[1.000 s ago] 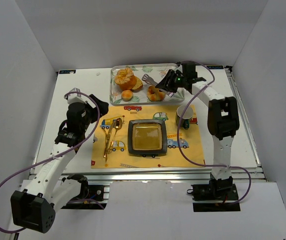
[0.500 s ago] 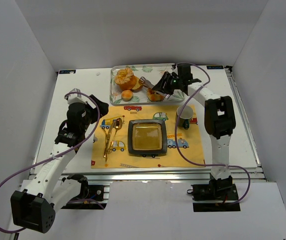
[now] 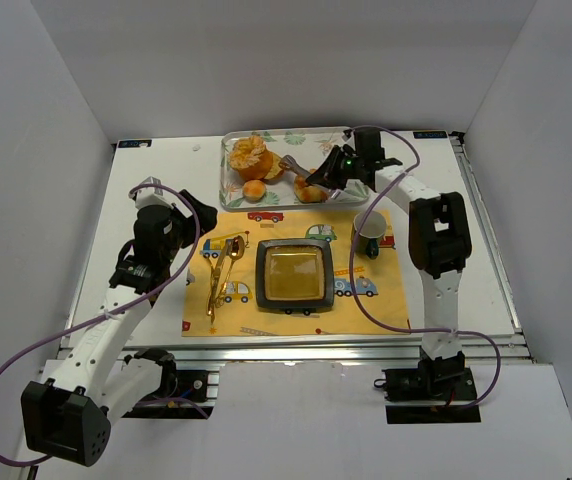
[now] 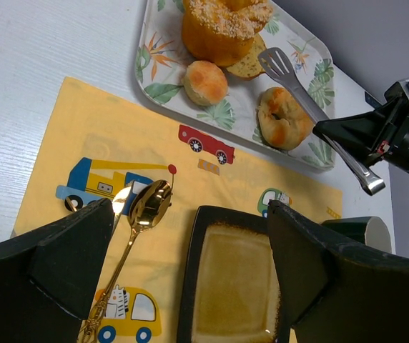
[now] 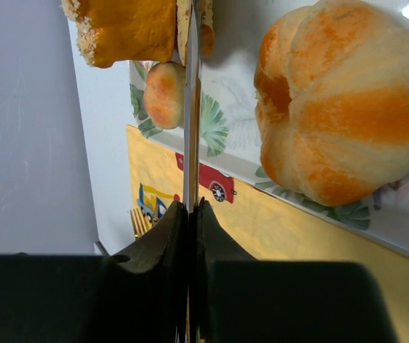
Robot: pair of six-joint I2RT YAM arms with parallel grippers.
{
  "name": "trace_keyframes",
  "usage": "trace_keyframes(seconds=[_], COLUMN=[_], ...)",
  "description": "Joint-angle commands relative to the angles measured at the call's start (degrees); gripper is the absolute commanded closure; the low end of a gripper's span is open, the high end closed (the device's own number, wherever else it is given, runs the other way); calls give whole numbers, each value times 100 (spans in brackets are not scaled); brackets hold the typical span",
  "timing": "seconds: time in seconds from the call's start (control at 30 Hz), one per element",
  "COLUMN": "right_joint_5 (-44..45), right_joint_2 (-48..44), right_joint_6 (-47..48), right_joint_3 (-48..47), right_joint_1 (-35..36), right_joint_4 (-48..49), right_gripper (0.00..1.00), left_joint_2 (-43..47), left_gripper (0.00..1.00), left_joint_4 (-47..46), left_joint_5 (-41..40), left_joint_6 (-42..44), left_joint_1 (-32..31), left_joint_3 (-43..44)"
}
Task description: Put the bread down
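The bread, a thin slice of toast (image 3: 274, 172), lies on the patterned tray (image 3: 341, 135), partly under a big sugar-crusted bun (image 3: 250, 155). In the left wrist view the toast (image 4: 251, 64) sits just left of the tongs' head. My right gripper (image 3: 328, 176) is shut on metal tongs (image 3: 299, 167) that reach left over the tray, their head beside the toast. The right wrist view shows the tongs (image 5: 192, 107) edge-on between my closed fingers. My left gripper (image 3: 198, 212) is open and empty, above the placemat left of the black square plate (image 3: 261, 275).
A small round roll (image 3: 254, 189) and a knotted roll (image 3: 311, 190) lie on the tray's near side. A green cup (image 3: 369, 232) stands right of the plate. A gold spoon (image 3: 221, 270) and fork lie on the yellow placemat (image 3: 376, 300).
My right gripper has moved left and down over the tray, bringing the tongs' head closer to the toast. The left arm has not moved.
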State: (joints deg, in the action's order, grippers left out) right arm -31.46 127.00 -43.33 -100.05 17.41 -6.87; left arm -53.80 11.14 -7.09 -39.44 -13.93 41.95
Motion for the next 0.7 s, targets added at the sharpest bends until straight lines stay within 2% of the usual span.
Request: trace_keyframes(seconds=[0.0, 0.17, 0.33, 0.47, 0.67], right_joint_5=[-70, 114, 71, -623, -2046], right_joint_2=[-500, -922, -1614, -2432, -4006], right_joint_6=[8, 1158, 2170, 2969, 4683], right_joint_3=[74, -208, 257, 863, 2277], right_joint_1=[-193, -299, -343, -343, -343], right_joint_4=[493, 389, 292, 29, -1324], right_gripper=[98, 100, 100, 100, 100], left_joint_2=[133, 168, 186, 186, 221], left_gripper=[3, 3, 4, 6, 9], left_joint_4=[12, -32, -121, -129, -252], left_joint_5=[-91, -134, -117, -152, -82], left_joint_6=[42, 50, 85, 147, 244], left_joint_1=[40, 40, 40, 49, 49], left_joint_3=[225, 199, 181, 217, 164])
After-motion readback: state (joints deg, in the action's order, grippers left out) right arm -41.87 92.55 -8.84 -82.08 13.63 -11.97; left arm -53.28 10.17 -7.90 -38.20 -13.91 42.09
